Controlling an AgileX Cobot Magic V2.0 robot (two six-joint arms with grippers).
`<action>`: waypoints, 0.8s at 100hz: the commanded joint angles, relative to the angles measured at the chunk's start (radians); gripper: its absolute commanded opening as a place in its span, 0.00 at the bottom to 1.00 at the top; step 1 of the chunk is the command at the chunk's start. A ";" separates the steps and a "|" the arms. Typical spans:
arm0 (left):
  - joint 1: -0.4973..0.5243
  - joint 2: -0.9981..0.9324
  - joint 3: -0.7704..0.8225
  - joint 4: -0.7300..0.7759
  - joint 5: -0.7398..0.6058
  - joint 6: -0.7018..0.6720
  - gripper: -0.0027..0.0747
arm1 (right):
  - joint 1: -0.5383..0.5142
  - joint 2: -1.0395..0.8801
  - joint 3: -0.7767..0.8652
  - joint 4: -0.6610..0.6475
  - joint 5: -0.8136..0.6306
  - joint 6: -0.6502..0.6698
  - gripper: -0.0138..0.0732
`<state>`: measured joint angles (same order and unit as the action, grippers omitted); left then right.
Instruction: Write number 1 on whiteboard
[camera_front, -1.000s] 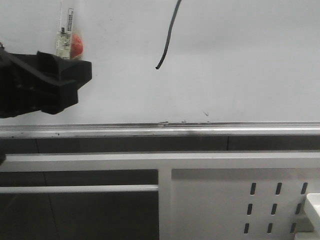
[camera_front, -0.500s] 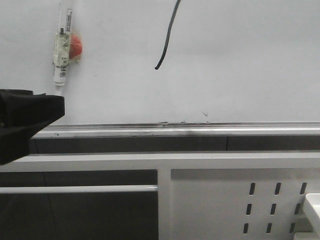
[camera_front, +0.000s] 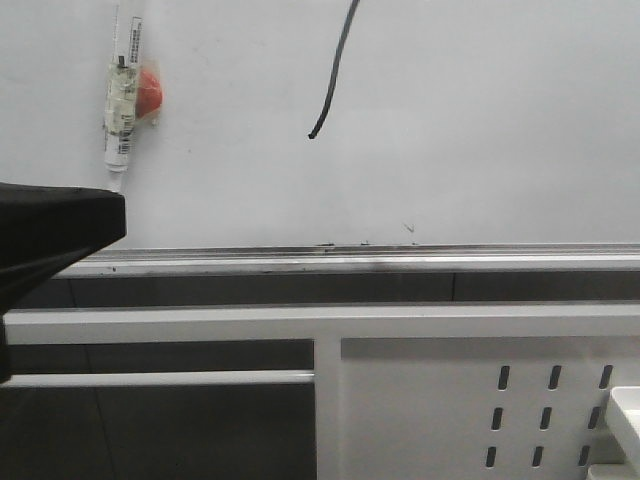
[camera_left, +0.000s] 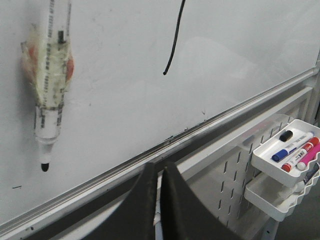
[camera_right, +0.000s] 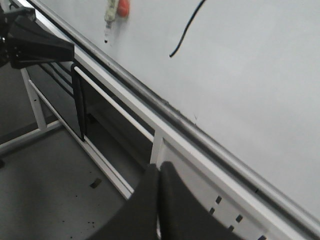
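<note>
The whiteboard (camera_front: 480, 130) fills the upper front view, with its silver tray rail (camera_front: 350, 258) below. The number 1 (camera_front: 332, 80) is a thin black slanted stroke on it, also in the left wrist view (camera_left: 173, 42) and the right wrist view (camera_right: 186, 32). A taped marker (camera_front: 122, 100) with a red piece (camera_front: 150, 90) hangs on the board, tip down, held by nothing; it shows close in the left wrist view (camera_left: 50, 85). My left gripper (camera_left: 160, 168) is shut and empty, just below the marker. My right gripper (camera_right: 159, 170) is shut and empty, low and away from the board.
My left arm's dark body (camera_front: 50, 235) fills the left edge below the marker. A white panel with oval slots (camera_front: 450, 400) sits under the rail. White trays with several markers (camera_left: 292, 150) hang on it at the right. Frame bars and grey floor (camera_right: 45, 180) lie below.
My left arm has dropped down and to the left, away from the marker, which stays stuck on the board, now fully uncovered. The stroke is unchanged.
</note>
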<state>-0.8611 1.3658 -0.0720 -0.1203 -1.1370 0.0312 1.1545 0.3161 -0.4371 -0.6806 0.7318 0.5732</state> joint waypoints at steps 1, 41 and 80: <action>-0.007 -0.019 -0.010 0.008 -0.213 -0.013 0.01 | -0.001 -0.062 0.051 -0.050 -0.058 0.043 0.08; -0.007 -0.019 -0.012 0.046 -0.117 -0.051 0.01 | -0.001 -0.173 0.125 -0.175 -0.122 0.040 0.08; -0.007 -0.026 -0.224 0.209 0.126 -0.111 0.01 | -0.001 -0.173 0.125 -0.175 -0.124 0.040 0.08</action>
<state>-0.8611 1.3654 -0.2015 0.0168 -1.0445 -0.0532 1.1545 0.1332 -0.2892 -0.8084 0.6617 0.6121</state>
